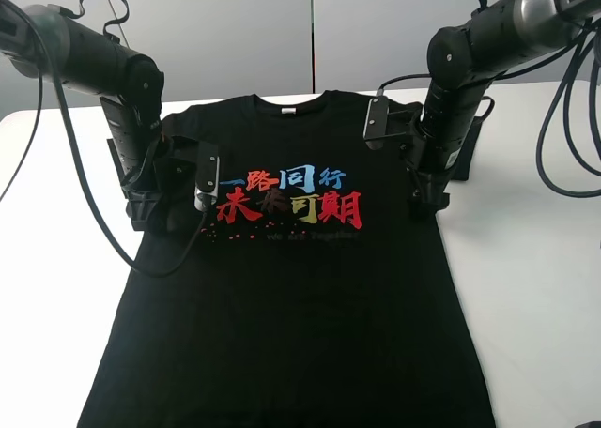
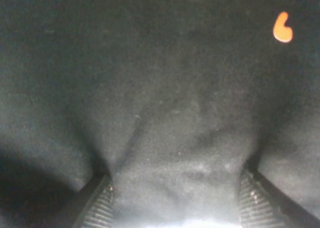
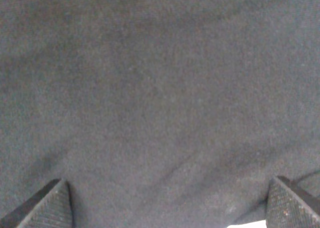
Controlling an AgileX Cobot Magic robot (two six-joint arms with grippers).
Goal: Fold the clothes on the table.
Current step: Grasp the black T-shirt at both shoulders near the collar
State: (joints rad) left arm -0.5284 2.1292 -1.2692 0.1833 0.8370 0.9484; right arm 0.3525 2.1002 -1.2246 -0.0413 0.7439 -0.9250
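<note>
Black T-shirt (image 1: 291, 297) lies flat, print up, mid desk (image 1: 535, 287); collar far, hem near.
Likely soft, light, limp cotton: bunches, sags, no breakage risk.
Left claw (image 1: 143, 220) at left shoulder: spread, cloth humped between tips.
Right claw (image 1: 424, 203) at right shoulder: spread wide, pinching nothing.
Best hold, probably: sleeve or shoulder edge.

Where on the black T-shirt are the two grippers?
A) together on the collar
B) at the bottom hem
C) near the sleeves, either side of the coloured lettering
C: the left gripper and right gripper sit on the T-shirt, one at each side of its lettering.
</note>
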